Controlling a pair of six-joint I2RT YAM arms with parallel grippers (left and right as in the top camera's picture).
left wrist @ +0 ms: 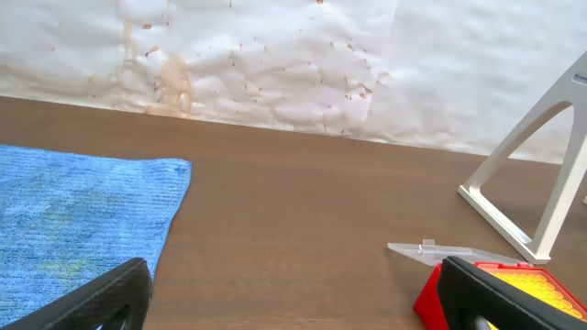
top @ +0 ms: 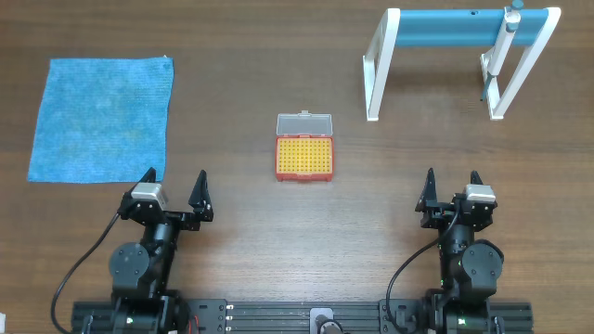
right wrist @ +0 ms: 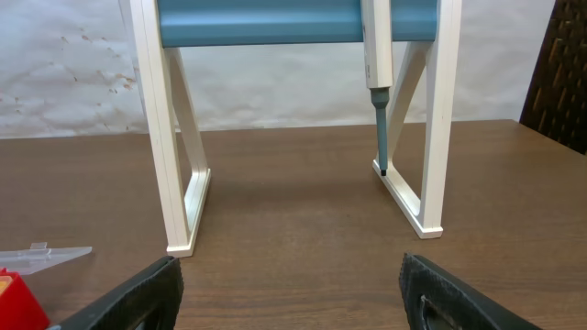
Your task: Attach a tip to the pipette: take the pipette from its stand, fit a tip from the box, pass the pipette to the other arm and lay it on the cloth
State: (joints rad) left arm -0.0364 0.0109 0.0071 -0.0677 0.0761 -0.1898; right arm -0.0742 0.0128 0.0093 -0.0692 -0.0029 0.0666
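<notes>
A white pipette (top: 502, 48) with a blue-grey lower shaft (right wrist: 379, 73) hangs on the right end of the white and blue stand (top: 445, 32), at the far right of the table. The tip box (top: 303, 151) sits mid-table, red with yellow tips and its clear lid (left wrist: 438, 252) folded back. A blue cloth (top: 100, 120) lies flat at the far left. My left gripper (top: 174, 190) rests open near its base, below the cloth's near edge. My right gripper (top: 452, 188) is open too, near its base, facing the stand (right wrist: 174, 137) from a distance.
Bare brown tabletop lies between the grippers and the box. A white papered wall (left wrist: 275, 55) runs behind the table. A dark lattice object (right wrist: 561, 73) stands beyond the table's right side.
</notes>
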